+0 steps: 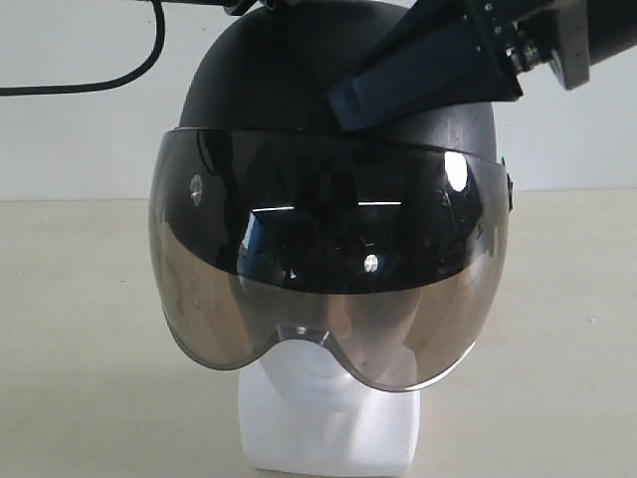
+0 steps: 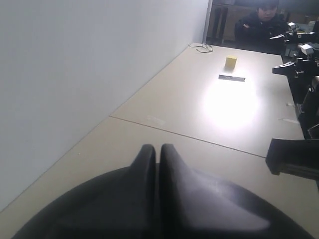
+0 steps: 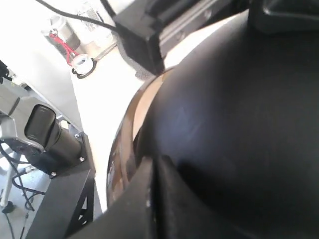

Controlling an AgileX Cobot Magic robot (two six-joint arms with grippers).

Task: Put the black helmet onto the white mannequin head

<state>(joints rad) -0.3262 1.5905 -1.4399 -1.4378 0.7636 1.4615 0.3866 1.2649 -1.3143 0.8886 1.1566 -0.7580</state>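
On the desk (image 1: 80,349), we list 1 black helmet (image 1: 289,110) seated over the white mannequin head (image 1: 328,433). Left end effector (image 2: 159,162) and right end effector (image 3: 154,177): both closed, empty, tips on the crown directly beneath.

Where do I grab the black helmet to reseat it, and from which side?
On the black helmet, probably the lower edge (hidden here) at either side, behind the visor pivots, coming in sideways. Its top is a smooth dome jaws would slip off, and the visor covers the front, over the face of the white mannequin head.
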